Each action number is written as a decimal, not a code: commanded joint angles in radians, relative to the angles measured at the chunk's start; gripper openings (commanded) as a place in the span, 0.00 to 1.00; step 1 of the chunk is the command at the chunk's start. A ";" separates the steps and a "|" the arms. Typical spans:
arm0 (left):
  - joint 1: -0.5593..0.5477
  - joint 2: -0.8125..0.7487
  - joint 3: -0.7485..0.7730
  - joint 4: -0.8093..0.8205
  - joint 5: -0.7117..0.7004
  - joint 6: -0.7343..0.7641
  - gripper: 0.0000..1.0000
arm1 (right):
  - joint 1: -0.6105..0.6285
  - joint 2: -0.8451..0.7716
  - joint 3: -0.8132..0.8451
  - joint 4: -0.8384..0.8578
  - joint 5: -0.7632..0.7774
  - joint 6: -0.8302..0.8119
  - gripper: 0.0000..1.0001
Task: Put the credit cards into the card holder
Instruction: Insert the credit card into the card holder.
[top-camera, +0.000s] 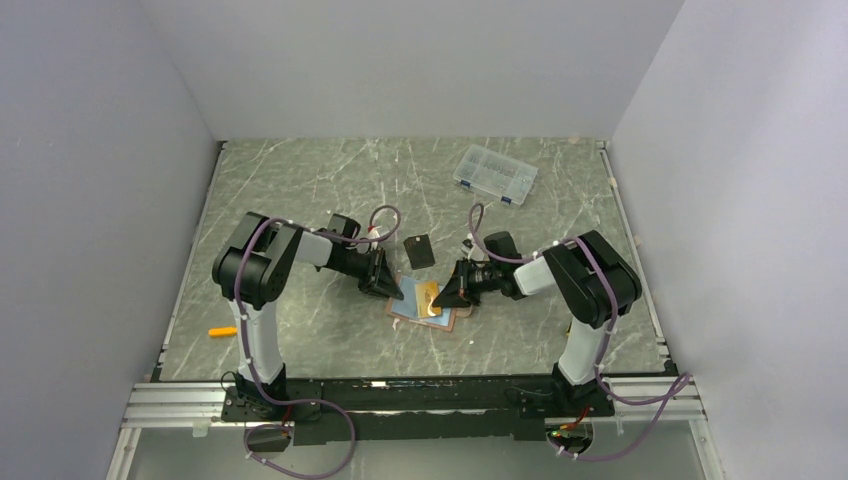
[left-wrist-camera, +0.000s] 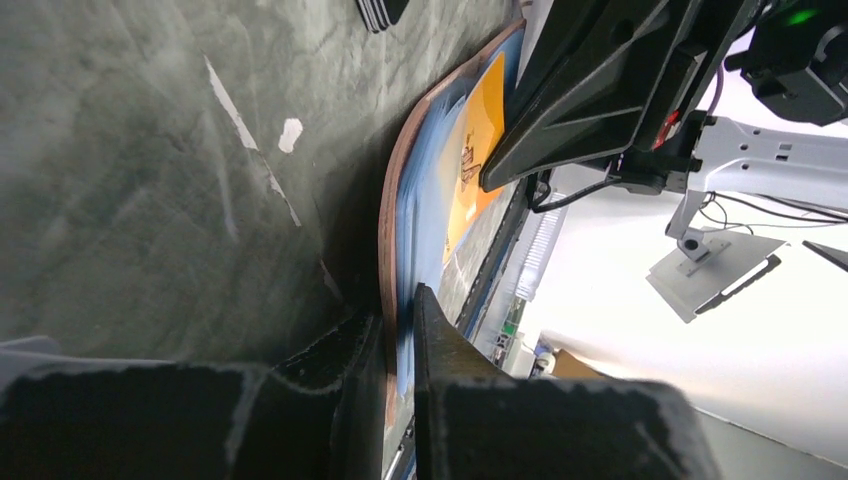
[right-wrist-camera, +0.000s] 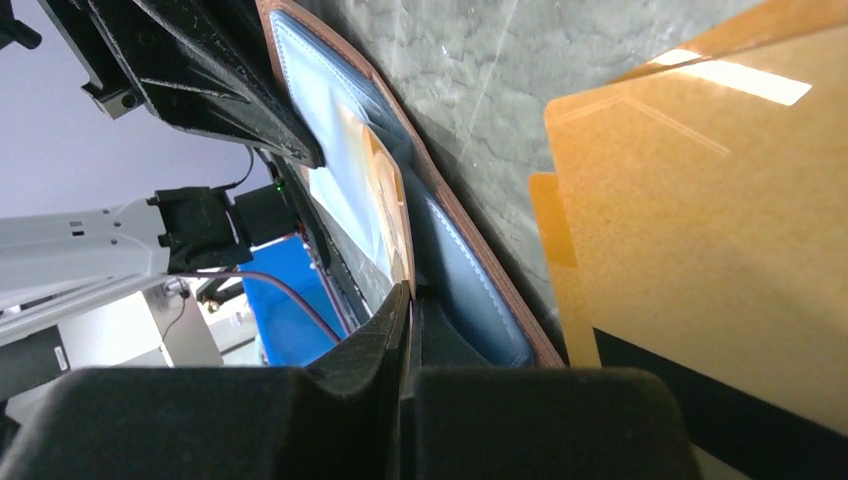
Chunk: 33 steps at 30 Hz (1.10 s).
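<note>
Card holder (top-camera: 408, 308) lies open on the marbled green table (top-camera: 300, 180), a little toward 6 o'clock from table centre, between the two gripper tips. Tan-brown rim, blue-grey pockets facing up.

Left gripper (left-wrist-camera: 398, 320) comes in from 9 o'clock. Its fingers (left-wrist-camera: 345, 350) sit one on each side of the holder's brown edge and pinch that flap; the rim curves up out of the grip.

Right gripper (right-wrist-camera: 405, 300) comes in from 3 o'clock. Jaws pressed together, no gap showing. Tips meet the near edge of the orange card (left-wrist-camera: 478, 130), which lies in the holder's pocket area, partly under a pale translucent layer. Cannot tell whether the card's edge is nipped between the tips or only touched.

Loose orange-gold cards (right-wrist-camera: 700, 220) lie on the table just beside the holder in the right wrist view, one overlapping another, with a black stripe along the near one. In the top view I cannot pick them out under the right arm.

Small black rectangle (top-camera: 420, 250) lies flat at 12 o'clock of the holder, near but apart from it.

Clear compartment box (top-camera: 494, 174) sits at 1 o'clock, well apart, toward the far edge.

Small orange object (top-camera: 222, 330) lies at 9 o'clock, well apart, beside the left arm's base; too small to identify.
</note>
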 joint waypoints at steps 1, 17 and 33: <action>-0.012 -0.045 -0.027 0.136 -0.029 -0.096 0.14 | 0.015 -0.019 0.009 -0.015 0.177 0.010 0.00; -0.025 -0.042 -0.056 0.242 -0.029 -0.181 0.12 | 0.066 -0.074 0.006 -0.071 0.317 0.053 0.00; -0.042 -0.058 -0.058 0.286 0.005 -0.208 0.20 | 0.132 -0.033 0.095 -0.205 0.336 -0.024 0.00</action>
